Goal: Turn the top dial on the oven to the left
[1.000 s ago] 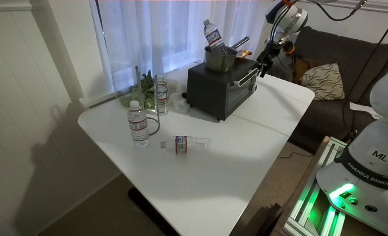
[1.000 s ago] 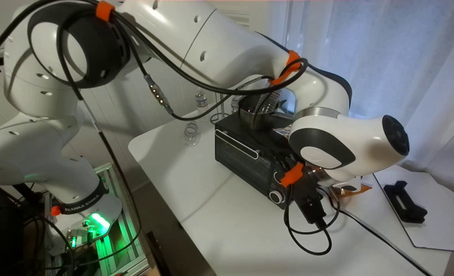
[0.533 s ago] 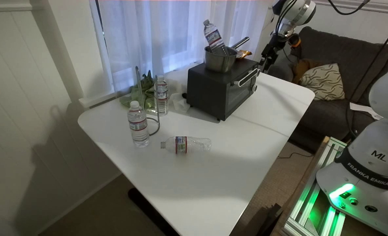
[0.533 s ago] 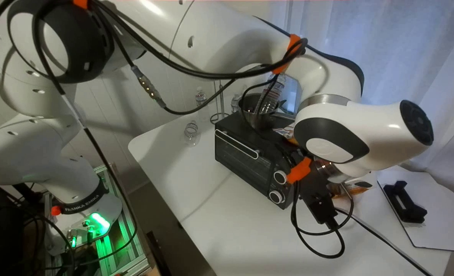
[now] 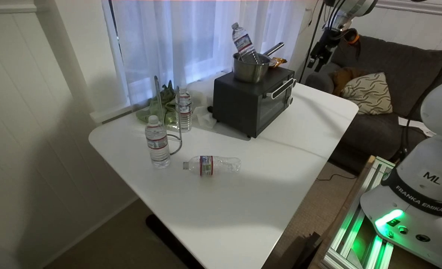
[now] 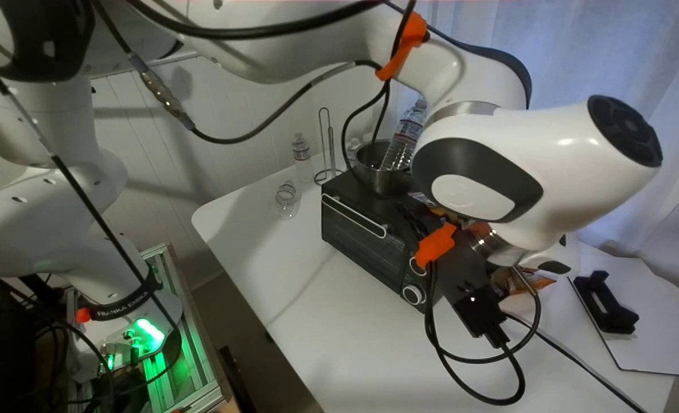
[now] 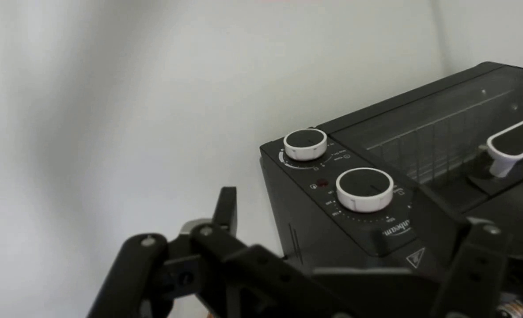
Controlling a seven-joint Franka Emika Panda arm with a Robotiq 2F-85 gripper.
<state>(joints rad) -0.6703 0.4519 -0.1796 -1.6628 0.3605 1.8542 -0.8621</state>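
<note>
We're seeing the pincer (image 5: 314, 67) sliding up and right since earlier in an exterior view, jaws hanging wide apart, while the oven (image 5: 249, 101) is sitting on the table (image 5: 221, 201), upper middle of frame.

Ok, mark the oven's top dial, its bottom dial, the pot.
Top dial (image 7: 363, 184), wrist view: dark front face.
Bottom dial (image 7: 305, 139), wrist view: dark front face.
Pot (image 5: 250, 72), in an exterior view: outer wall.

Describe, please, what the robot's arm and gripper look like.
The arm is white and rounded, with dark caps and black cables held by orange straps. Its base carries a black band lettered FRANKA EMIKA, with ML above it and a green light below. The gripper is black and angular, with jointed fingers and silvery screw heads.
</note>
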